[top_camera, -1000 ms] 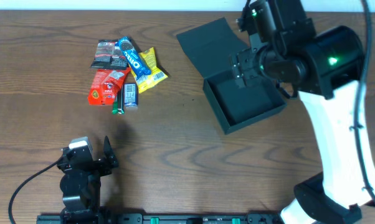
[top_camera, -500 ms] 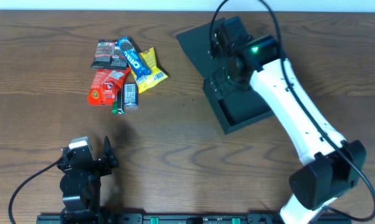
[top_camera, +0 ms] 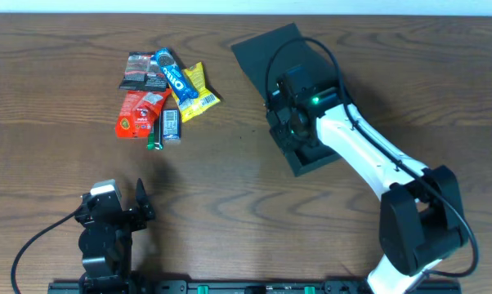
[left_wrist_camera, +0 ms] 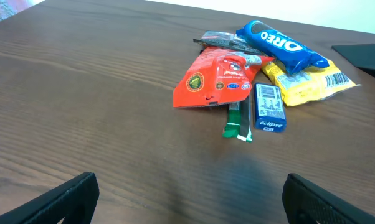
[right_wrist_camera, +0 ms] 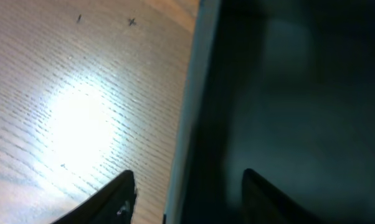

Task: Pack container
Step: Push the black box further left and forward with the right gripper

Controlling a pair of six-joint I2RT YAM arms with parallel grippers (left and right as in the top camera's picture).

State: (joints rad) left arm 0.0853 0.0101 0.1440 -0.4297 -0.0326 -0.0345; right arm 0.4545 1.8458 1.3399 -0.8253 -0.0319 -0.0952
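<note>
The container [top_camera: 307,163] is a dark teal-black box lying open on the table, its flap lid [top_camera: 266,51] laid back to the upper left. My right gripper [top_camera: 280,122] is open and straddles the box's left wall [right_wrist_camera: 186,124], one finger outside over the wood and one inside. A pile of snack packets lies at the upper left: a red pouch [top_camera: 138,113], a blue Oreo pack [top_camera: 171,75], a yellow packet [top_camera: 197,91], a dark packet [top_camera: 143,70] and a small blue gum pack [top_camera: 172,125]. My left gripper [top_camera: 115,214] is open and empty near the front edge, facing the pile [left_wrist_camera: 237,74].
A small green and white stick [left_wrist_camera: 236,121] lies beside the gum pack [left_wrist_camera: 268,107]. Bare wood lies between the snack pile and the box.
My right arm has swung down and left from above the box's right side to its left wall. The left arm and the snacks have not moved.
</note>
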